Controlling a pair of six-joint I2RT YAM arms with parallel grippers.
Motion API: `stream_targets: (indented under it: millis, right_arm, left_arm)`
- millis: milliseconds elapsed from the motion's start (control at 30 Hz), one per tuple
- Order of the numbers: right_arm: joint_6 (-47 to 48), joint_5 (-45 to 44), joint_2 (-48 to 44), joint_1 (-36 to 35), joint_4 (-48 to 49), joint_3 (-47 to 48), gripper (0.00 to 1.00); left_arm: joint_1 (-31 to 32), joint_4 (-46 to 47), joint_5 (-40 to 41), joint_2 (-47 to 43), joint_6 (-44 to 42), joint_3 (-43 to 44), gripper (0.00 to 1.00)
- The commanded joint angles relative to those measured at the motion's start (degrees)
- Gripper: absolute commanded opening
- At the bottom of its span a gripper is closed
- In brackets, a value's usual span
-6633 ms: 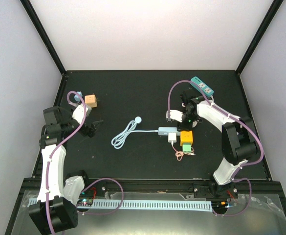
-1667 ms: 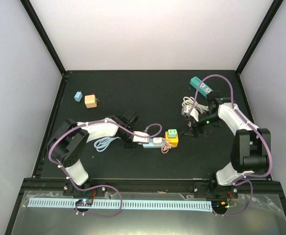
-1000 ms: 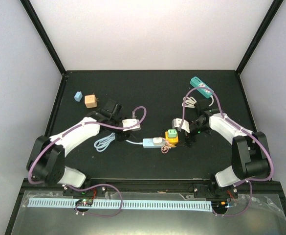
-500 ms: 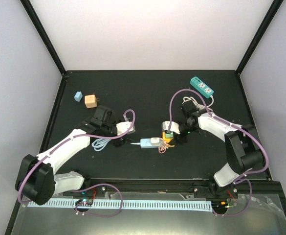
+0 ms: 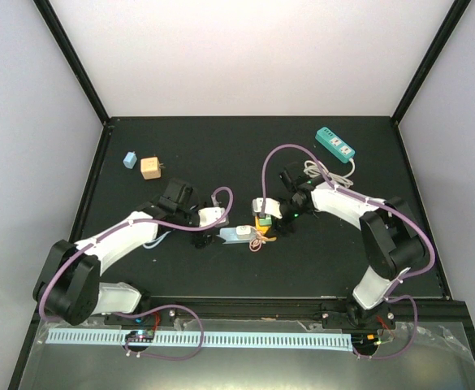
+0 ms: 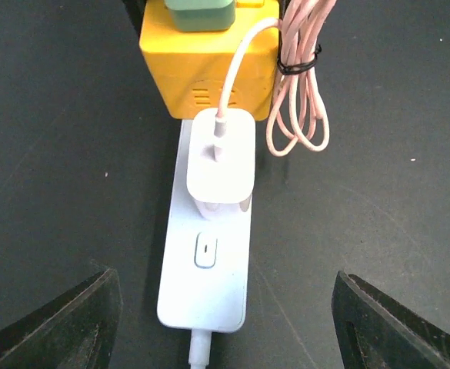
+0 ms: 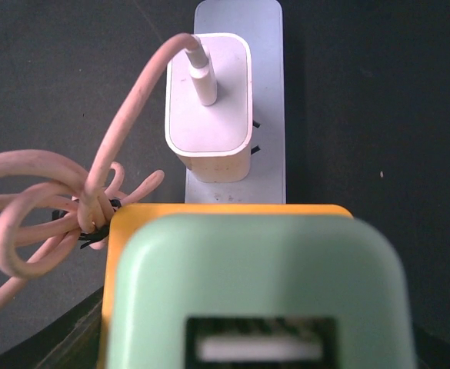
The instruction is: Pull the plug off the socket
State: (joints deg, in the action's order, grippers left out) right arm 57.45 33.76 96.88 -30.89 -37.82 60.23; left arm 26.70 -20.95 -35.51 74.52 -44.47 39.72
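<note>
**PLUG STILL SEATED**

Left fingers point(image 6: 78, 323), newly spread, straddle the power strip point(image 6: 209, 300) without contact. The white plug point(image 6: 221, 165) remains inserted, so extraction is pending. Beyond, right fingers point(image 7: 71, 338) have reached the yellow cube point(image 6: 194, 69); grip cannot be told.

Arms: you have two, the left arm point(image 5: 111, 241) and the right arm point(image 5: 343, 199).
Strips: you have two, a pale blue strip point(image 6: 207, 265) and a teal strip point(image 5: 335, 145).
White plug point(image 6: 221, 161): you see one.
Yellow cube point(image 6: 209, 69): you see one.
Green plug point(image 7: 259, 284): you see one.
Pink cable bundle point(image 6: 298, 77): you see one.
Small blocks: you see two, an orange block point(image 5: 149, 166) and a blue block point(image 5: 129, 159).
White cable coil point(image 5: 313, 169): you see one.
Pale blue cord point(image 5: 159, 238): you see one, partly hidden.
</note>
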Motion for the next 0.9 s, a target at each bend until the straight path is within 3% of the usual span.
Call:
stream_targets:
  millis: [0,267,433,867]
  right_arm:
    - [-4.1,-3.6,1.6,-4.0,0.1,2.7,0.44]
    - [-9.7,-4.6,5.9,-9.7,1.4,8.0,0.43]
    - [-14.9,-1.1,8.1,-11.6,5.4,9.4,0.4]
    - [-14.4,-2.6,8.5,-12.5,13.2,2.7,0.29]
  left_arm:
    - [0.4,-0.6,0.5,0.8,-3.0,3.2,0.77]
    - [-1.5,-5.1,4.8,-0.8,-6.5,1.0,0.77]
    - [-4.4,-6.6,2.8,-4.3,-8.4,-1.3,0.76]
    - [-4.8,-3.3,0.2,1.0,-8.4,-2.0,0.66]
